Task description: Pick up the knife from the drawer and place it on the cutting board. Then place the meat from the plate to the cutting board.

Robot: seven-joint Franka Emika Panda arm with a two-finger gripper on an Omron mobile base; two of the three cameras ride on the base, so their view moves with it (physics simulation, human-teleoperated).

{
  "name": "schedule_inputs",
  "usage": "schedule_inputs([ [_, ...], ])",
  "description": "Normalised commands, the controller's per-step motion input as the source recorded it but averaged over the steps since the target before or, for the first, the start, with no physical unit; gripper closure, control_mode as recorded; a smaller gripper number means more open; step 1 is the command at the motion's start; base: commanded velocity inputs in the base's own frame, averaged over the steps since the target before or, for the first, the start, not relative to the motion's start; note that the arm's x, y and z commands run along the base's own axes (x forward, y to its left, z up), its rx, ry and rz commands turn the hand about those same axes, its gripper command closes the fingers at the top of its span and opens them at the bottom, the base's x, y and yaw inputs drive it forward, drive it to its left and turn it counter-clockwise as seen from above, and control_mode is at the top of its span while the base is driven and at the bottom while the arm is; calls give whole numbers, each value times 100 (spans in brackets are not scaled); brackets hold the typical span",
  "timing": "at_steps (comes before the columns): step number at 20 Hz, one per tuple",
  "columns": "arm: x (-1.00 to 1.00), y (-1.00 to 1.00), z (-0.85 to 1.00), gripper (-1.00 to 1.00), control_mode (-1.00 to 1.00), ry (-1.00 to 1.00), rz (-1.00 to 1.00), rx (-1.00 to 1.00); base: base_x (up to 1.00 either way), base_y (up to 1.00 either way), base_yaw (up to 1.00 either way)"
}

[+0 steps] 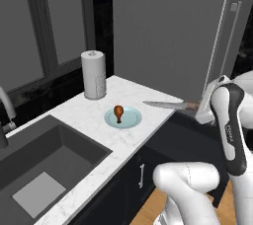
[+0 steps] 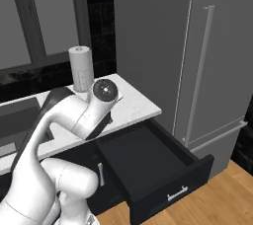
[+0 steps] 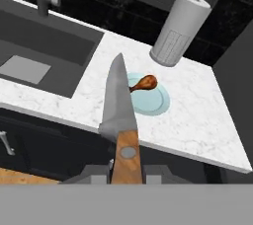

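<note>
You have the knife (image 3: 118,115) out of the drawer (image 2: 153,162) and in the jaws: the hand view shows the tan handle clamped between the two fingertips of the gripper (image 3: 126,168), with the silver blade running away from the hand and its tip over the marble counter (image 3: 197,120). In the left base view the knife is carried level in the air, blade tip over the counter top near its right edge and well clear of the surface. The drawer stands pulled out and looks dark and bare inside, so the first pick appears done. What is left is most of the job. The cutting board is not something you can make out in these views, so you will have to find it before the knife can be set down; that, I judge, is the step in hand. The meat (image 1: 118,112) is untouched, lying on the plate (image 1: 129,119) near the middle of the counter, its darker bone end pointing toward the counter's front edge in the left base view. Behind the plate, toward the wall, stands the paper towel roll (image 1: 94,75), and the sink (image 1: 44,162) lies to the left. So you are roughly a quarter along: knife lifted, not placed; meat not yet started.
</note>
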Motion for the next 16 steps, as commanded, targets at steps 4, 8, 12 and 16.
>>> schedule_inputs([
  [4, -1, 51, 0, 100, -100, 3, -16, -22, 0, 0, 0],
  [8, 21, 48, 5, 100, -100, 2, -15, -21, 0, 0, 0],
  [12, 17, 25, 30, 100, -100, 0, -4, -10, 0, 0, 0],
  [16, 0, 0, 12, 100, -100, 0, 0, 1, 0, 0, 0],
])
